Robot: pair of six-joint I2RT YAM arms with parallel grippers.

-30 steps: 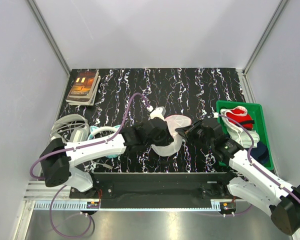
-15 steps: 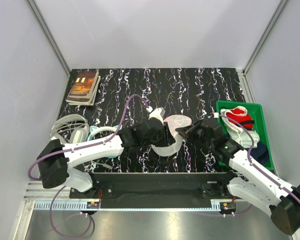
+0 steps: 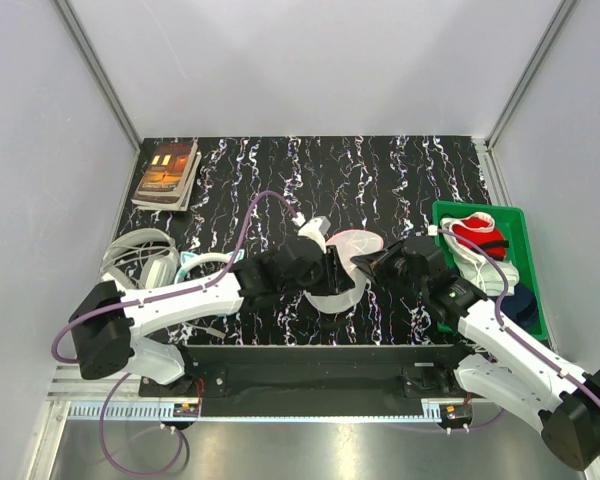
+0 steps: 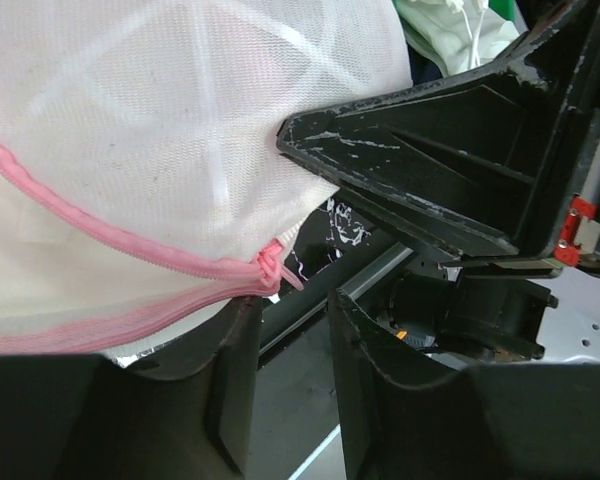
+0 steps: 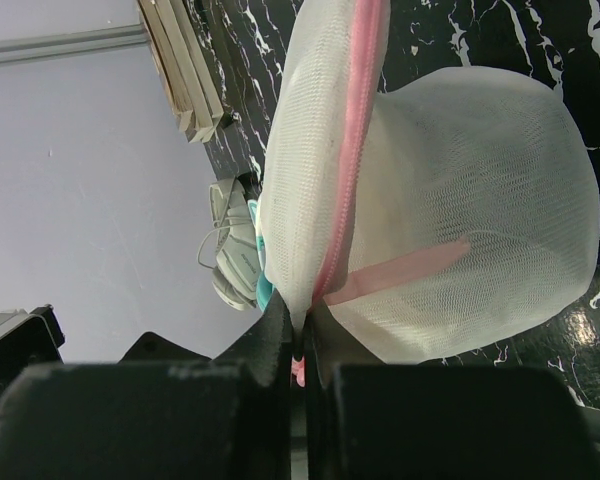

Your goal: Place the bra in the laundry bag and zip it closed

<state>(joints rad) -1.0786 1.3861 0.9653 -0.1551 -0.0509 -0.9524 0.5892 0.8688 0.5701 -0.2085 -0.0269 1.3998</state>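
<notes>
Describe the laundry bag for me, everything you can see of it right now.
The laundry bag is a round white mesh clamshell with pink zip trim, in the middle of the table. It is unzipped: one domed half lies down, the other stands on edge, its pink rim pinched in the shut right claw. The left claw hangs open just beside the zip's end, gripping nothing. Nothing dark shows through the mesh.

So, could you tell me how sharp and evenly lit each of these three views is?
Top external: evenly lit and sharp, with only soft shadows. Left wrist: the laundry bag mesh looks bright, nearly washed out, while the left pincer is dark, showing little detail. Right wrist: mesh crisp, right pincer dark and blurred.
</notes>
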